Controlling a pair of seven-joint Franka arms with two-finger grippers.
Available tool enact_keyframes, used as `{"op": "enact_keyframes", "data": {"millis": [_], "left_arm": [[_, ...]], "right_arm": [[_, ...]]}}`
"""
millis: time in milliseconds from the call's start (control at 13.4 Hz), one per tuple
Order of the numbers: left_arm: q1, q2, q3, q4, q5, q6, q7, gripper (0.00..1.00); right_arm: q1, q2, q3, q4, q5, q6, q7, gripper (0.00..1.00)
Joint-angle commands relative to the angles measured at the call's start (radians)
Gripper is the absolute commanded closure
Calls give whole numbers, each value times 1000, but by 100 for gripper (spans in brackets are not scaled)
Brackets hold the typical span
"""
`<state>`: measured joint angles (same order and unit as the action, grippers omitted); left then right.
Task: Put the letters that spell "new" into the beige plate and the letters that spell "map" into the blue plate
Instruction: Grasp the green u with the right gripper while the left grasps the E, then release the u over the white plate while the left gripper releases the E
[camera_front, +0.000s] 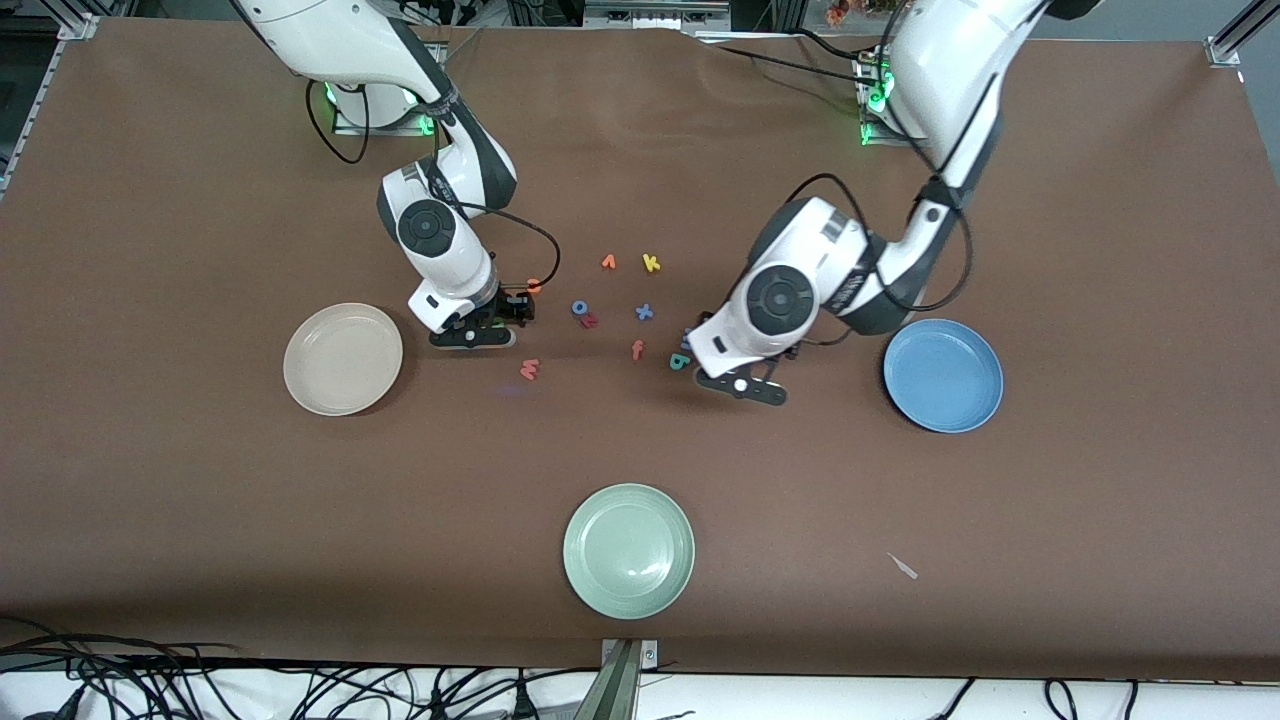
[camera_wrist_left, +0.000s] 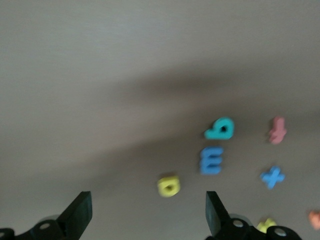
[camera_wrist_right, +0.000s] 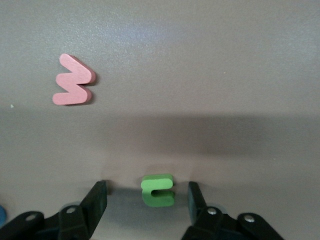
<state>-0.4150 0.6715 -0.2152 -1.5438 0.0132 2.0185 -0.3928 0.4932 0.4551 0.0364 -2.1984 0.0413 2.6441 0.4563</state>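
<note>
So the whole thing sits on a big brown table (camera_front: 200, 500) cover with aluminium frame corners poking out at the edges, a tangle of black cables along the near edge, and a small pale scrap (camera_front: 903, 566) lying on the cloth toward the left arm's end. No brand names or labels I can read anywhere; the only "writing" is the foam letters themselves. The beige plate (camera_front: 343, 359) is toward the right arm's end, the blue plate (camera_front: 943, 375) toward the left arm's end, and a pale green plate (camera_front: 629, 550) sits nearest the front camera, all three with nothing in them. The right gripper (camera_wrist_right: 148, 196) is down low at the table with its fingers apart on either side of the green n (camera_wrist_right: 158, 190), not touching it as far as I can see. The pinkish-red w (camera_front: 529, 369) lies flat near it, a bit closer to the front camera. The left gripper (camera_wrist_left: 148, 212) hovers wide open over the cloth near the yellow a (camera_wrist_left: 169, 185), blue m (camera_wrist_left: 211, 160) and teal p (camera_wrist_left: 220, 129). In the front view the a and m are mostly hidden by that arm's wrist. The loose cluster in the middle has a yellow k (camera_front: 651, 263), an orange v (camera_front: 608, 262), a blue x (camera_front: 644, 312), a blue o (camera_front: 579, 307) and a pinkish-red f (camera_front: 637, 349). The orange e (camera_front: 535, 285) is only a sliver beside the right wrist. The left wrist view is blurry, so the letter shapes there are rough.
</note>
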Motion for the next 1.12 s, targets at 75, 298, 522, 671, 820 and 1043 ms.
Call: {"op": "enact_keyframes", "data": {"millis": [75, 298, 522, 671, 820, 1043], "left_arm": [[-43, 56, 8, 21, 24, 54, -78, 0], [-80, 73, 8, -27, 24, 139, -153, 0], [-100, 76, 10, -68, 27, 193, -158, 3], [-100, 83, 10, -87, 60, 233, -156, 11], [-102, 88, 8, -88, 119, 233, -155, 24], [-100, 89, 8, -87, 119, 233, -147, 36]], "right_arm": [[1, 11, -7, 23, 11, -3, -7, 36], [1, 13, -7, 25, 11, -3, -7, 46], [1, 14, -7, 23, 9, -12, -8, 54], [1, 14, -7, 23, 9, -27, -10, 60], [1, 14, -7, 23, 9, -29, -10, 65], [1, 24, -7, 23, 9, -29, -10, 69]]}}
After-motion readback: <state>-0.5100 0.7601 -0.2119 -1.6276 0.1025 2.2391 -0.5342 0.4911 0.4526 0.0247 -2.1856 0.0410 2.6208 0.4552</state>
